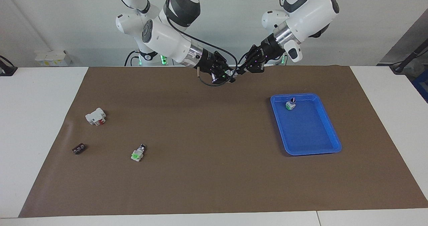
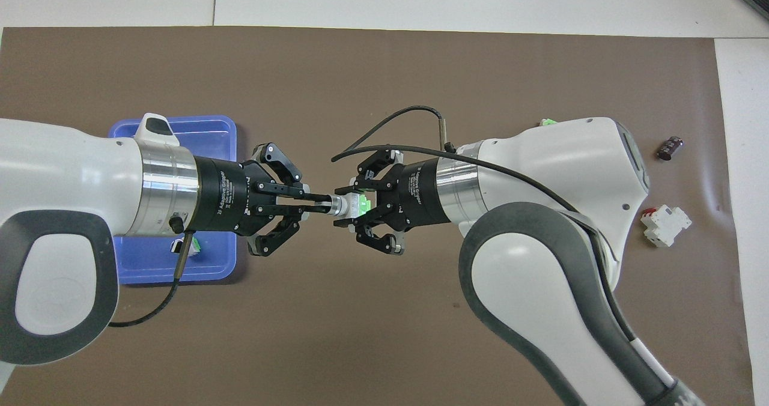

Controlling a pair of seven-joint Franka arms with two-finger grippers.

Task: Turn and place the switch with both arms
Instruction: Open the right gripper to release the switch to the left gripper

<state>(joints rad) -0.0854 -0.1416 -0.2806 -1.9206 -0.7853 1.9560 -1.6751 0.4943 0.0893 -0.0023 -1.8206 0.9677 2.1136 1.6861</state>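
A switch (image 2: 355, 203), white-grey with a bright green face, hangs in the air between both grippers, over the middle of the mat; it also shows in the facing view (image 1: 235, 72). My right gripper (image 2: 353, 208) (image 1: 230, 75) is shut on its body. My left gripper (image 2: 323, 205) (image 1: 240, 70) is shut on its knob end, fingers close together. A second switch (image 1: 290, 104) stands in the blue tray (image 1: 311, 135), knob up. A third switch (image 1: 137, 154) lies on the mat toward the right arm's end.
The blue tray (image 2: 210, 131) sits toward the left arm's end, mostly under the left arm in the overhead view. A knobless white block with a red part (image 1: 96, 116) (image 2: 665, 224) and a small black piece (image 1: 79, 148) (image 2: 670, 148) lie toward the right arm's end.
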